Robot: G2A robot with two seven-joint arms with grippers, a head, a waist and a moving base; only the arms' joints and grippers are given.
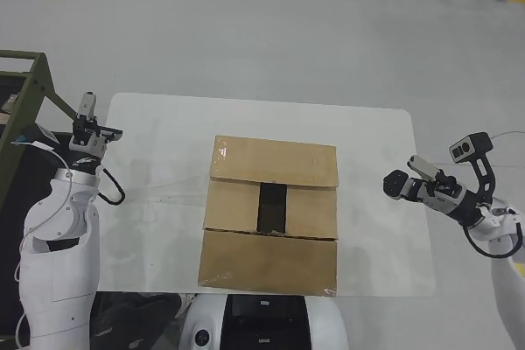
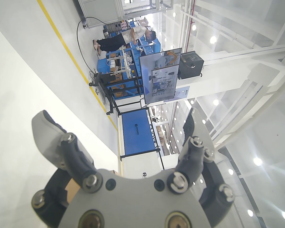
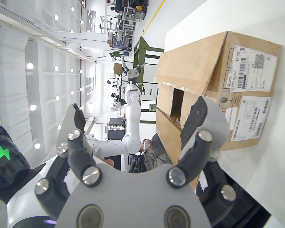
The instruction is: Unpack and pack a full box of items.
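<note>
Looking down from above, a cardboard box [image 1: 271,214] sits in the middle of the frame on a white table [image 1: 157,131]. Its flaps are folded loosely over the top with a dark gap [image 1: 271,207] between the inner pair, and what is inside cannot be made out. The left gripper [image 1: 87,112] hangs at the upper left of the frame, by the table's corner and well apart from the box, beside a green rack [image 1: 17,105]. The right gripper [image 1: 395,185] sits at the right of the frame, aimed towards the box but not touching it.

From the left wrist, the left gripper [image 2: 116,119] points away into the room, its fingers [image 2: 47,129] spread wide with nothing between them.

From the right wrist, the right gripper [image 3: 136,104] faces the box [image 3: 228,55], its fingers [image 3: 193,119] likewise released and empty. The box rests on the table [image 3: 263,172] with labels [image 3: 251,72] on its side, and one long flap [image 3: 192,65] stands lifted a little off the rest.

By my reading the unpacking has not begun: the box is closed over and neither arm has hold of anything. The next move calls for a gripper to come in over the box and catch a flap's free edge, most readily the lifted one. It would then fold that flap outward, and the others after it, so the contents can be reached. The box could slide on the smooth table if pulled from one side only.
</note>
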